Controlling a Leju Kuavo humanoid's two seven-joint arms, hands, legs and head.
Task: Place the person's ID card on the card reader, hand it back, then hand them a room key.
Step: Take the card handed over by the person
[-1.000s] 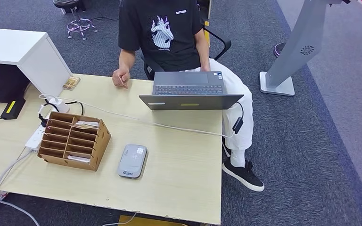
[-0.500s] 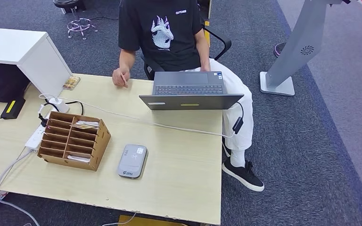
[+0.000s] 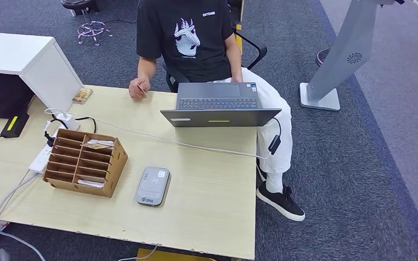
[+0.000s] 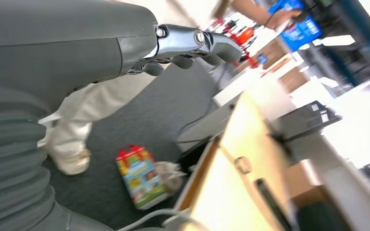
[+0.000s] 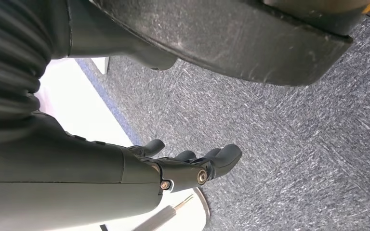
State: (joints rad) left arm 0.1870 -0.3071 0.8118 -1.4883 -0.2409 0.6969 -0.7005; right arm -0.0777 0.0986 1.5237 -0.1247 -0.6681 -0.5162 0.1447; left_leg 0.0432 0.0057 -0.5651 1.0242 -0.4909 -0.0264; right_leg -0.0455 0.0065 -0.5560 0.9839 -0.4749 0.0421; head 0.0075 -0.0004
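Left hand [image 4: 192, 45] raised beside near edge of desk [image 3: 207, 206], fingers loosely curled, nothing held. Right hand [image 5: 192, 166] hanging over carpet, fingers slightly bent and apart, also holding nothing. Likely right hand parked low because no card has been offered yet.

Card reader [image 3: 153, 186] flat on desk, near-centre, just right of cardboard organiser [image 3: 85, 162]; top bare, presumably kept within easy reach for laying a card flat. Organiser slots facing up and toward near side; a few flat cards or slips visible in slots, probably room keys, though too small to confirm.

Person's hand [image 3: 138, 88] at far edge of desk, left of laptop [image 3: 219, 106], pinching something thin. Possibly the ID card; too small to tell. Held well apart from reader, across desk from robot.

White cable [image 3: 185, 144] crossing desk between laptop and reader: possible snag on a forward reach.

Judgement: task at its start, first step pending a handover.
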